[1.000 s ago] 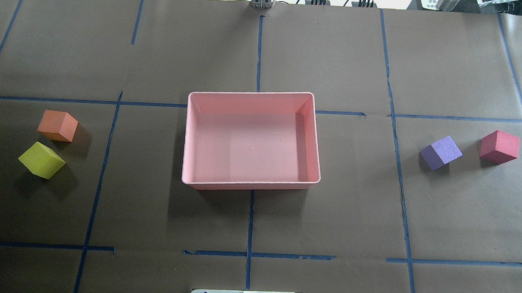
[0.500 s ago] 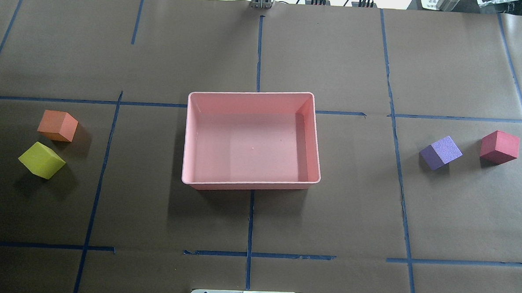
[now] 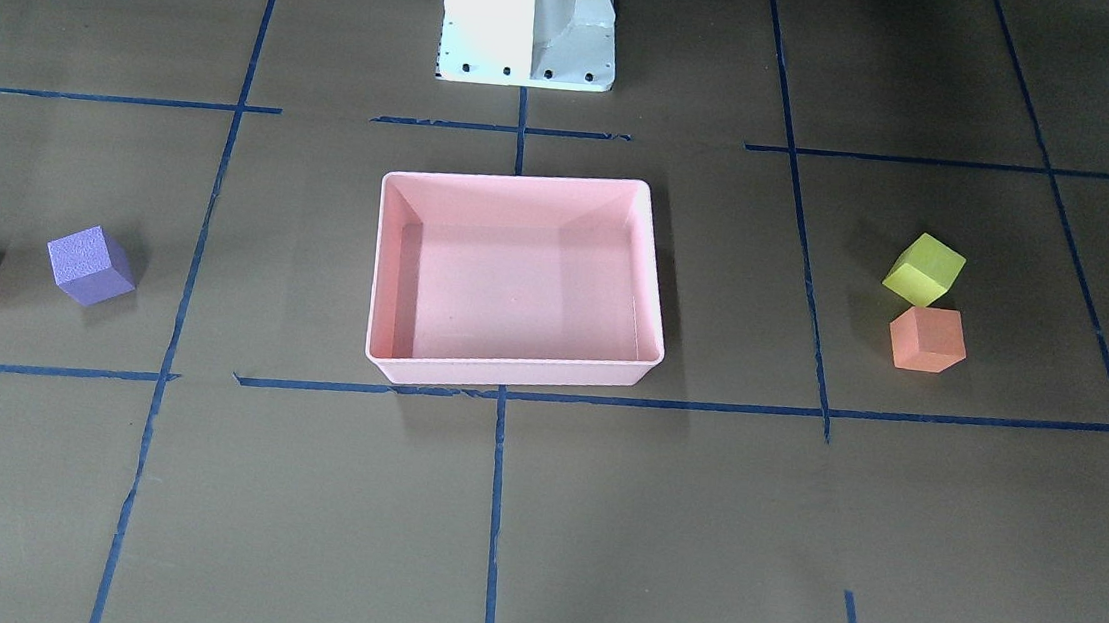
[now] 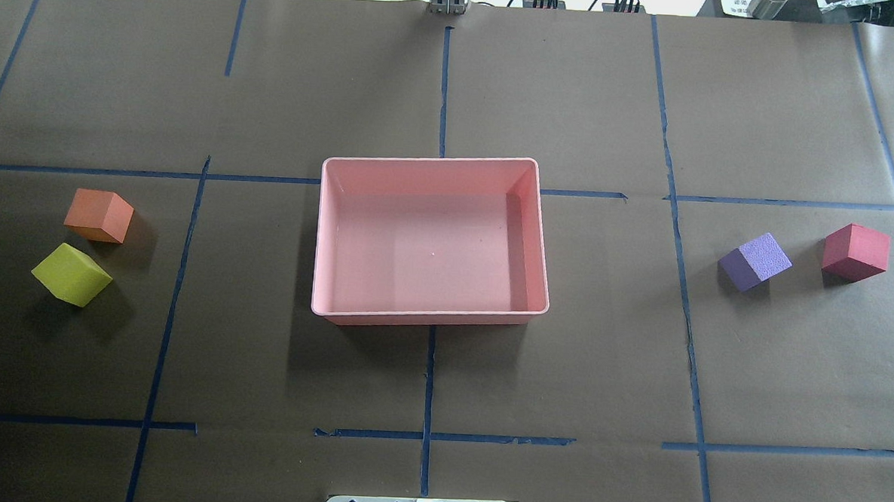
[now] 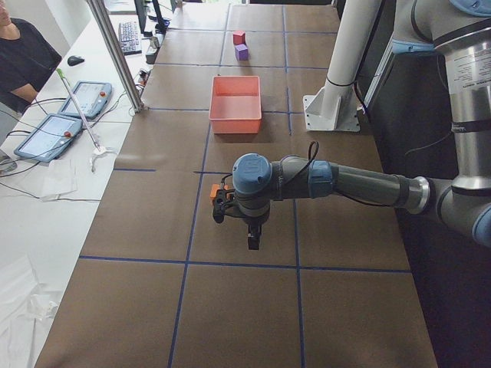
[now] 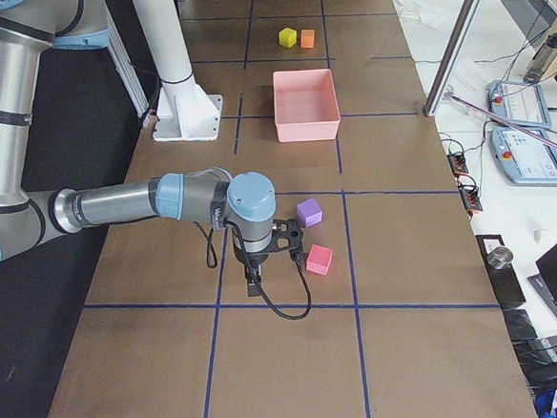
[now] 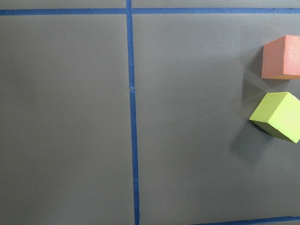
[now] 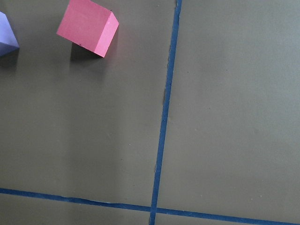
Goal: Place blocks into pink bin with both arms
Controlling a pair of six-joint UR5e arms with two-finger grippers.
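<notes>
The pink bin [image 4: 429,316] stands empty at the table's middle. The orange block [image 4: 99,215] and yellow-green block [image 4: 72,274] lie close together on the left. The purple block [image 4: 755,261] and red block [image 4: 856,252] lie apart on the right. Neither arm shows in the overhead view. My left gripper [image 5: 222,208] shows only in the exterior left view, above the table by the orange block [image 5: 215,192]; I cannot tell if it is open. My right gripper [image 6: 285,235] shows only in the exterior right view, beside the purple block [image 6: 308,212] and red block [image 6: 319,259]; I cannot tell its state.
The white pedestal base [image 3: 530,18] stands behind the bin on the robot's side. Blue tape lines cross the brown table cover. A metal post [image 5: 115,54], tablets [image 5: 47,136] and an operator [image 5: 23,61] are on the far side of the table.
</notes>
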